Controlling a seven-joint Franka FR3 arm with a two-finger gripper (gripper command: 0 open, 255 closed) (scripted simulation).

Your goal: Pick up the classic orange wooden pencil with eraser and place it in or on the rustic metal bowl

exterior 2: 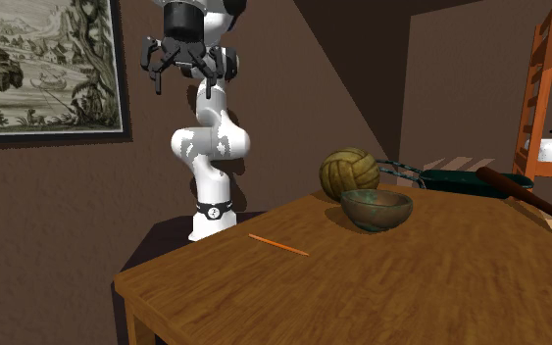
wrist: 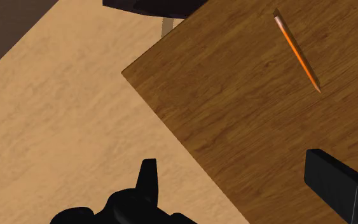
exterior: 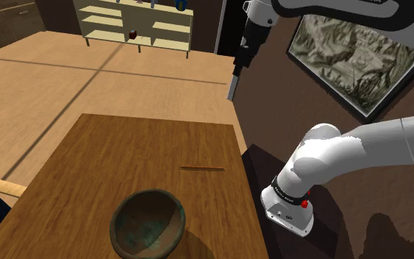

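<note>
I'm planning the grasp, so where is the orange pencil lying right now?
In the shoulder view the orange pencil lies flat on the wooden table, near the table's right-hand edge, apart from the bowl below and left of it.

Matt, wood-grained table (exterior: 124, 154) bears a rough, green-tarnished metal bowl (exterior: 148, 224) and a smooth orange pencil (exterior: 201, 168).
</note>
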